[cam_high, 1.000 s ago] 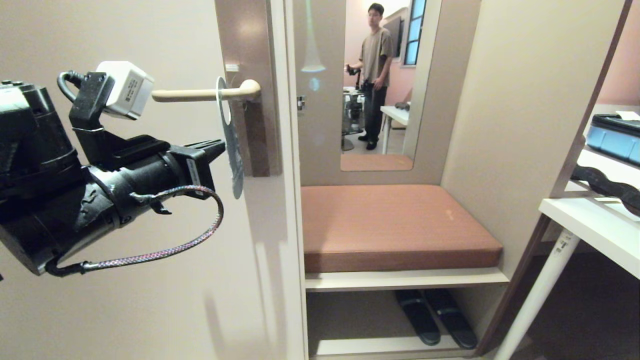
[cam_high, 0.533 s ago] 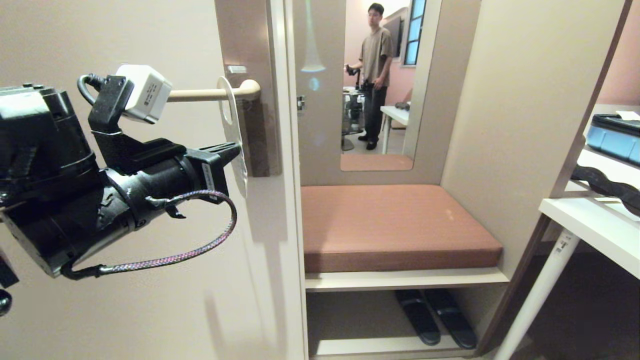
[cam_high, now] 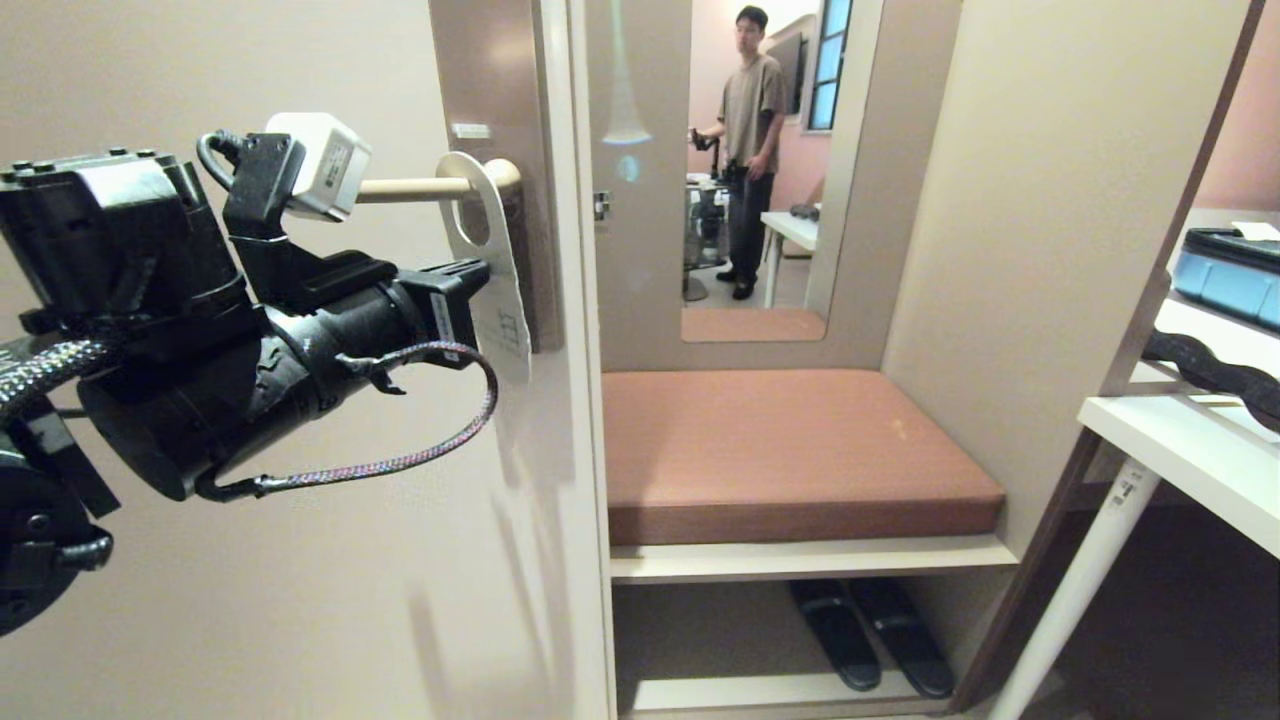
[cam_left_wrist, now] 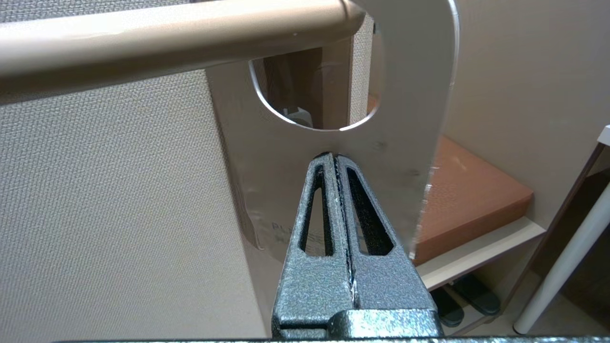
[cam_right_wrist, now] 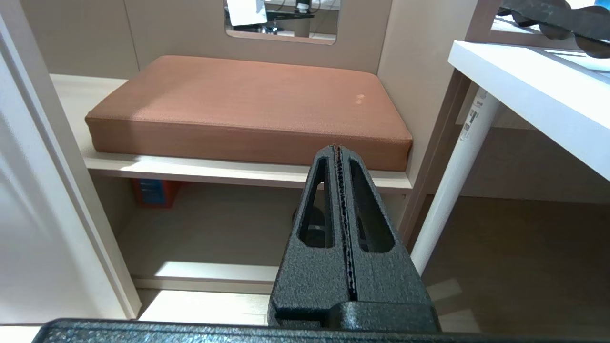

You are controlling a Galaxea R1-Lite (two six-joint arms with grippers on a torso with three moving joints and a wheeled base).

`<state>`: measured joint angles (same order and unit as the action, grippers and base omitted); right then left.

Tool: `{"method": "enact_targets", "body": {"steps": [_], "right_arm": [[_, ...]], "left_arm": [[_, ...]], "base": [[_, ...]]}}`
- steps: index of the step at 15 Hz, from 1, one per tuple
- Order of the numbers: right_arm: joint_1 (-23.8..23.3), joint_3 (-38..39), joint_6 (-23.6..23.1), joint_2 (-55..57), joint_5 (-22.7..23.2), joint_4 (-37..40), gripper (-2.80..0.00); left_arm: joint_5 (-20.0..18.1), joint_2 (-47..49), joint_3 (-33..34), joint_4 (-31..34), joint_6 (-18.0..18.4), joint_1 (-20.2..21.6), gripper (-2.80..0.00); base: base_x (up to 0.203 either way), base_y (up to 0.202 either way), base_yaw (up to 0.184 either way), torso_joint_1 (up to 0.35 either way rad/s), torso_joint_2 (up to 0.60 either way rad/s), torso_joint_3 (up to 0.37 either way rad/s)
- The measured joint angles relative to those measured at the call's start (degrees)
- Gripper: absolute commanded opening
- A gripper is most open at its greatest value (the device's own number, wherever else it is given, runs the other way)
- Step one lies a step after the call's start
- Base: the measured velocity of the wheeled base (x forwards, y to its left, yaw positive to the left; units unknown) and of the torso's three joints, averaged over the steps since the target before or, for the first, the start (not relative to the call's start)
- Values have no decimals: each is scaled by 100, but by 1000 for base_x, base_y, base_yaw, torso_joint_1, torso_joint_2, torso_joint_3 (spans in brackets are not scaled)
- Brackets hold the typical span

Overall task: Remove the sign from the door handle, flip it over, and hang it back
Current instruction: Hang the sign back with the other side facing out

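The sign (cam_high: 503,300) hangs by its big hole on the cream door handle (cam_high: 410,186), close to the handle's bend at the brown metal plate (cam_high: 490,80). Its white side with faint print faces my left arm. My left gripper (cam_high: 485,270) is shut, and its tips press on the sign's face just below the hole, with nothing between the fingers. In the left wrist view the handle (cam_left_wrist: 167,33) runs through the sign (cam_left_wrist: 400,71) above the shut gripper (cam_left_wrist: 332,156). My right gripper (cam_right_wrist: 337,147) is shut and empty, hanging low in front of the bench.
The beige door (cam_high: 250,580) fills the left side. To its right are a brown cushioned bench (cam_high: 790,450), a mirror showing a person (cam_high: 752,140), dark slippers (cam_high: 870,630) under the bench, and a white table (cam_high: 1180,450) at far right.
My left arm has moved up and right along the handle. The sign has swung from edge-on to showing its white face and slid closer to the plate.
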<state>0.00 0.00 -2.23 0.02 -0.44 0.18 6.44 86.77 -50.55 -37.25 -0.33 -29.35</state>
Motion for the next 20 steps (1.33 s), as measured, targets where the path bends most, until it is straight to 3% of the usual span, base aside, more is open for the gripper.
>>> {"method": "enact_targets", "body": {"steps": [20], "right_arm": [[0,0,-2,0,0,0,-280]], "left_arm": [[-10,261,-143,-190,-43,-339,-280]], "base": [[0,0,0,0,0,0]]}}
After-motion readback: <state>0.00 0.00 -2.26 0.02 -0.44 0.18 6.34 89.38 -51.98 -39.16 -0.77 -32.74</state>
